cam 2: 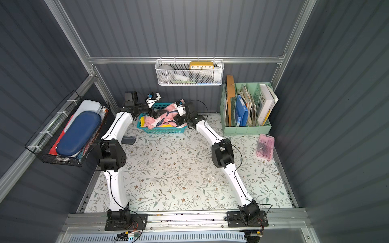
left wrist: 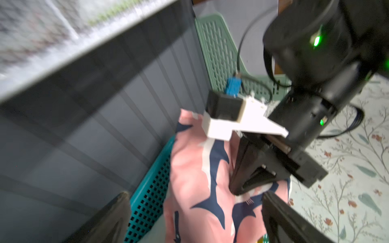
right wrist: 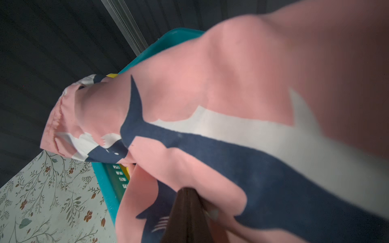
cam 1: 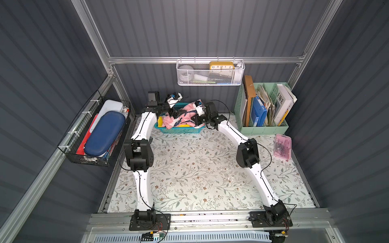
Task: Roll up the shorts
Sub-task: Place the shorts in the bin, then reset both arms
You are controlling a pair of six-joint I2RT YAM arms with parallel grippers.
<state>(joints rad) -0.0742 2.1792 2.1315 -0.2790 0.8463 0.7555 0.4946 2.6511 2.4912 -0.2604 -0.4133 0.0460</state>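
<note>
One teal basket (cam 1: 179,130), holding pink shark-print shorts (cam 1: 183,116) heaped over a yellow cloth (cam 1: 160,121); right gripper (right wrist: 187,202) pinching the shorts; left gripper (left wrist: 195,214) spread wide.

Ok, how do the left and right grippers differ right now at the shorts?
The left gripper is wide open; the right gripper is shut. The right gripper pinches a fold of the shorts, while the left gripper holds nothing: its fingers stand apart, and its wrist view shows the fabric between them. Both are over the teal basket, close to the shorts.
</note>
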